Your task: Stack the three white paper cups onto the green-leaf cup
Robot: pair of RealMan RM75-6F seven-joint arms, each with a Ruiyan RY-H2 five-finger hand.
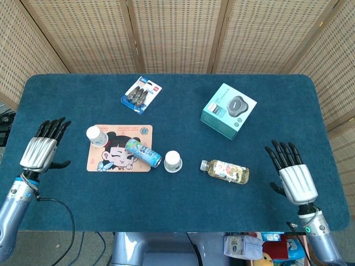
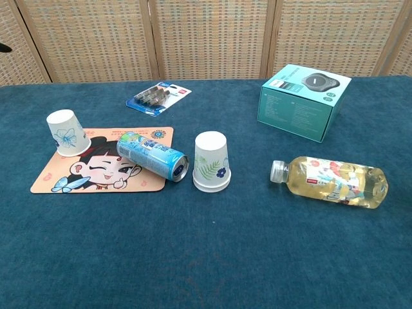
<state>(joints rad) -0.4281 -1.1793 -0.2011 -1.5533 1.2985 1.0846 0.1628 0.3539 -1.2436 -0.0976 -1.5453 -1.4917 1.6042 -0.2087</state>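
While the leaf cup [image 2: 211,162] stands upside down mid-surface beside a can [image 2: 152,155], another cup [image 2: 67,132] sits inverted on the mat [image 2: 96,177]. Thin paper probably crushes easily, so light hold on the sidewalls suits. A further cup shows nested inside the leaf cup. Left robot hand [image 1: 40,151] and right robot hand [image 1: 295,178] hover spread, holding nothing.
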